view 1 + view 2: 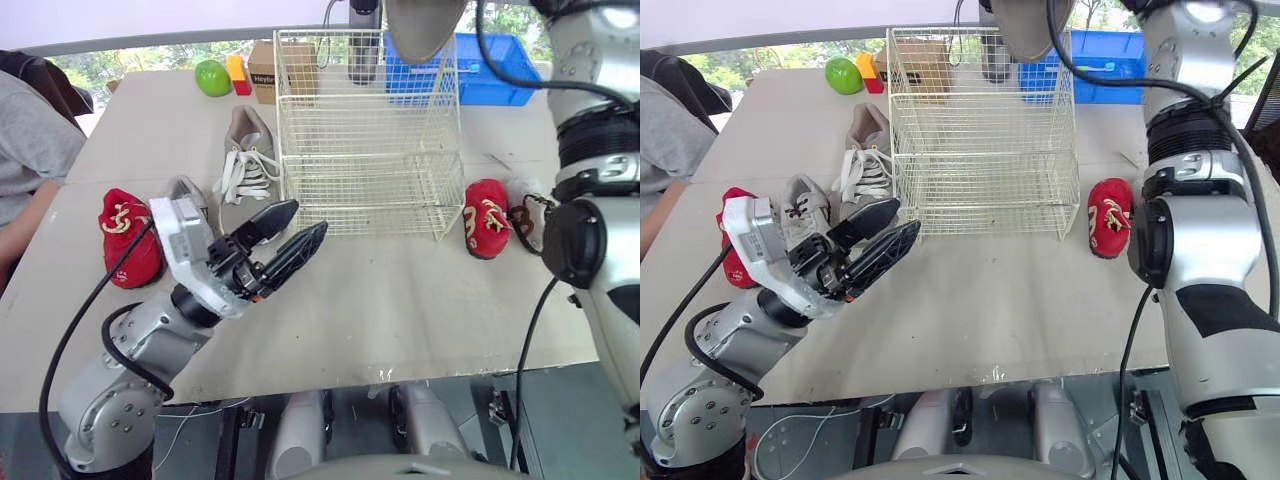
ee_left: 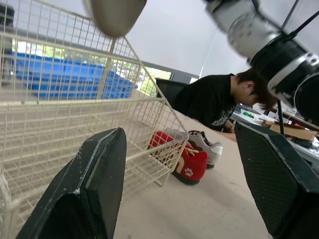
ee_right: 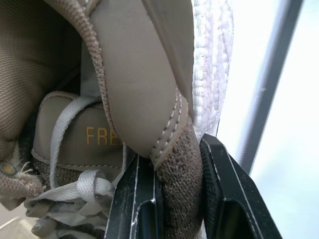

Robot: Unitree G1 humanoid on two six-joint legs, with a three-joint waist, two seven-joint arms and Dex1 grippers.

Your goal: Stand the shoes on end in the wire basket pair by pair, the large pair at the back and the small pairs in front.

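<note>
The cream wire basket [image 1: 365,140] stands empty at the middle of the table. Above its back right corner hangs a large grey shoe [image 1: 425,25], sole toward me. In the right wrist view my right gripper [image 3: 179,191] is shut on the side of that shoe's opening. Its mate, a large grey shoe [image 1: 245,160], lies just left of the basket. A small grey shoe [image 1: 185,195] and a small red shoe [image 1: 128,235] lie further left. Another red shoe [image 1: 486,215] and a white-grey shoe [image 1: 525,215] lie right of the basket. My left gripper [image 1: 303,222] hovers open and empty before the basket's front left corner.
A person [image 1: 30,150] sits at the table's left edge, and another person [image 2: 219,99] shows beyond the right side. A green ball [image 1: 212,77], a cardboard box [image 1: 265,70] and a blue bin [image 1: 490,65] stand behind the basket.
</note>
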